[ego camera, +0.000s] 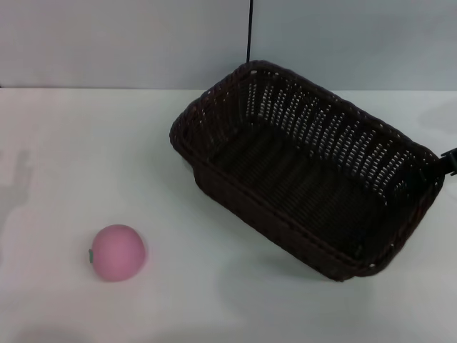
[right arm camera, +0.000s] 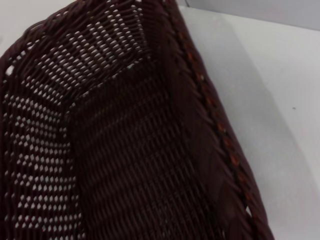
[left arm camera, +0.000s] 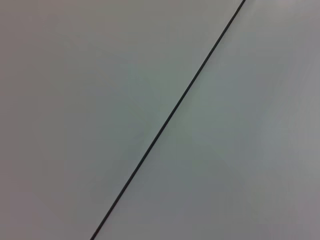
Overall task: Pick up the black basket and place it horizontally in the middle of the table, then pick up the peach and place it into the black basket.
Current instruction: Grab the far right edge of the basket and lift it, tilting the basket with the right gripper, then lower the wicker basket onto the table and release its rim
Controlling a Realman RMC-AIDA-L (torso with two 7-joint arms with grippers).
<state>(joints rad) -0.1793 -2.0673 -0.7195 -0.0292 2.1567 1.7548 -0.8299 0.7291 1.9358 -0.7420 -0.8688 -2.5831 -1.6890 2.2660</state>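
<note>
Reaching in from the right, the right gripper (ego camera: pixel 448 163) meets the black basket's (ego camera: pixel 300 171) rim; its grip state is unclear

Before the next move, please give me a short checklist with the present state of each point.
1. Dark woven wicker basket lies horizontally: not ok, it sits diagonally.
2. Basket in the middle of the white table: not ok, it is toward the right.
3. Basket inside is free: ok, nothing lies in it.
4. Small pink ball-shaped peach is free to pick: ok, it lies apart from the basket on the left.
5. Right claw holds the basket rim: cannot tell, only a dark part shows at the rim.
6. Left claw position: cannot tell, not in view.
</note>
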